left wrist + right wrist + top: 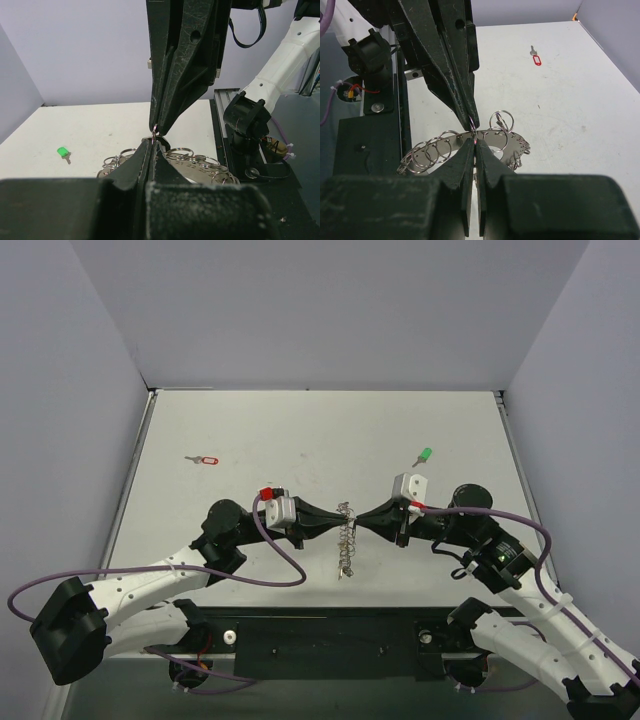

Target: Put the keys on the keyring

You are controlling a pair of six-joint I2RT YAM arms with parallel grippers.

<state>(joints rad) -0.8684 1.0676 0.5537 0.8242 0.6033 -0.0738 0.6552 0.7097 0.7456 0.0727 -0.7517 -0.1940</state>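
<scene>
The keyring [347,545], a silvery plate strung with many small rings, hangs upright between my two grippers at the table's near middle. My left gripper [335,527] and right gripper [360,525] meet tip to tip, both shut on one small ring at its top. In the left wrist view my left gripper [153,143] pinches that ring under the right gripper [156,129], with the keyring [197,162] below. The right wrist view shows the right gripper [475,142] and the keyring [440,147]. A red-headed key [205,459] [536,59] and a green-headed key [424,456] [62,151] lie loose on the table.
A black mounting rail [330,640] runs along the table's near edge under the arm bases. Purple-grey walls [320,310] close the table in at the back and both sides. A purple cable [270,560] loops off the left arm.
</scene>
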